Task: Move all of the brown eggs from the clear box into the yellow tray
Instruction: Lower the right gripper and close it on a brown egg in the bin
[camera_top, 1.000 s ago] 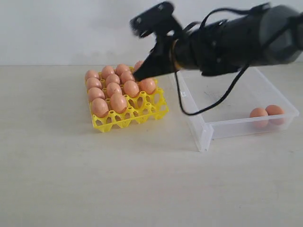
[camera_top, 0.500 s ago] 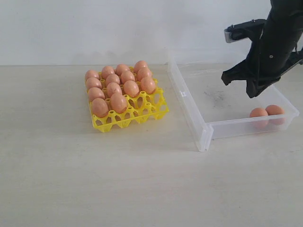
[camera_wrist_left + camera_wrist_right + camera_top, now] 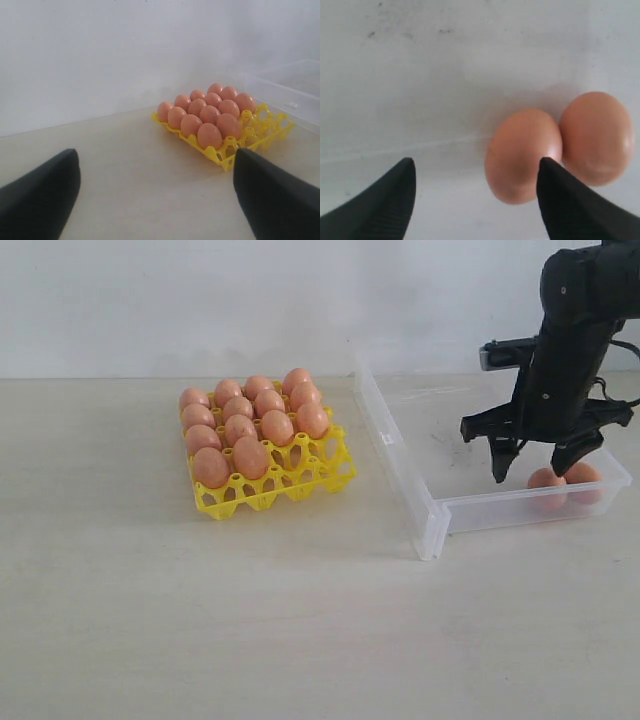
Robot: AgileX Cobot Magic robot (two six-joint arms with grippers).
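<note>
Brown eggs: two lie in the clear box, touching each other in its near right corner, close to the low front wall. The rest sit in the yellow tray, which shows two free cups at its near right. My right gripper hangs just above the pair, jaws apart, nothing between them. My left gripper is spread and empty too, facing the tray from well away.

The alignment worries me. In the right wrist view one finger overlaps the inner egg right beside where it meets the corner egg, and the other finger has bare floor under it. I judge that a straight descent would put that finger on the shell's shoulder or wedge it into the contact line, where there is no gap. Either could send an egg rolling or catch both at once. An off-centre squeeze on a smooth oval may also squirt it out. The front wall is close enough to snag a fingertip. I cannot tell my exact height over the eggs.
</note>
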